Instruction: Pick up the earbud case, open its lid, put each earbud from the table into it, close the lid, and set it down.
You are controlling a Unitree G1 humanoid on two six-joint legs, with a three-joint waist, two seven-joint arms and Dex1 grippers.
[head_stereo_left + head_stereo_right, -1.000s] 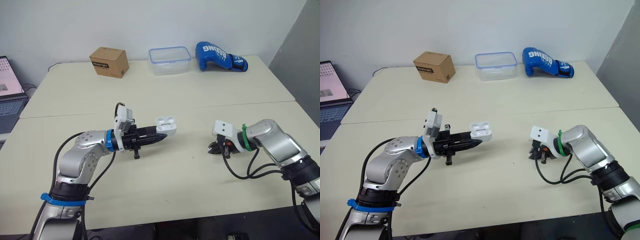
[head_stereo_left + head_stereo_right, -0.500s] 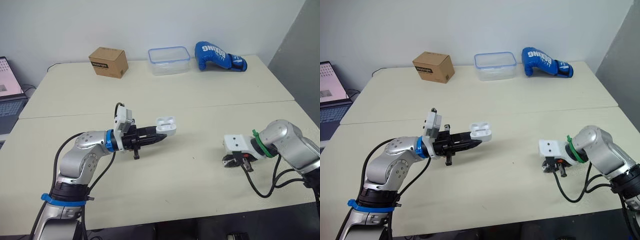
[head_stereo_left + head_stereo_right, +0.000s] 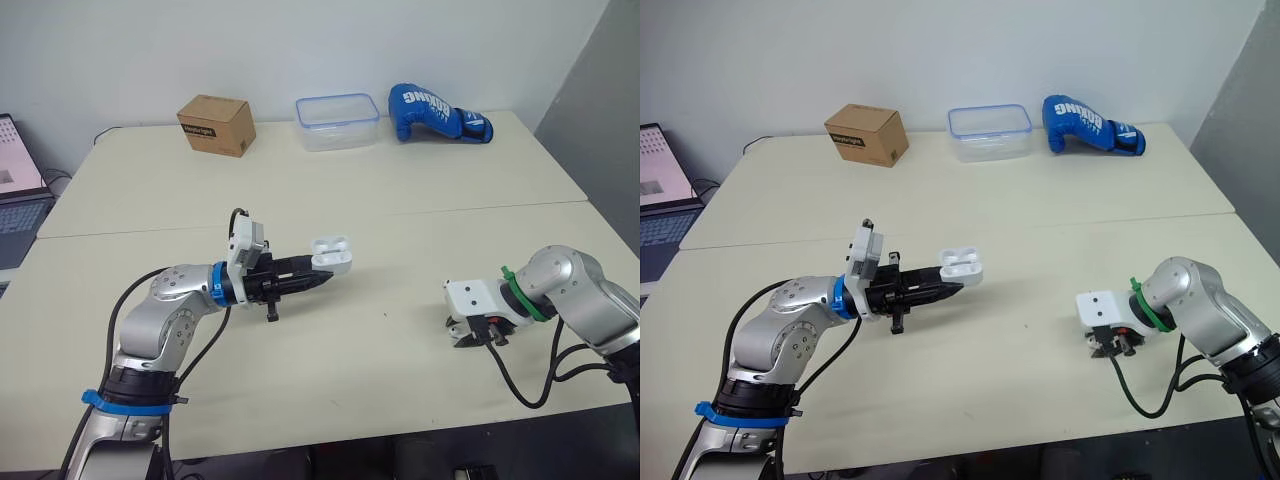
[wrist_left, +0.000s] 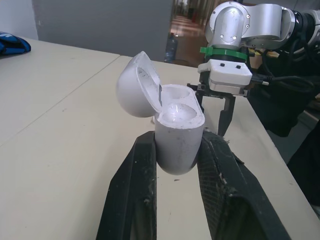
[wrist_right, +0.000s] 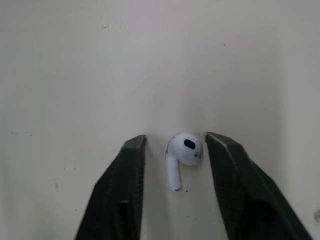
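Left claw held forward — clamped on earbud case, right claw aimed down, fingers parted

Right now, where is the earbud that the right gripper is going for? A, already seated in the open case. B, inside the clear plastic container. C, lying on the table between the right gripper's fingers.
C: the right wrist view shows the earbud lying on the table between the spread fingers of the right gripper.
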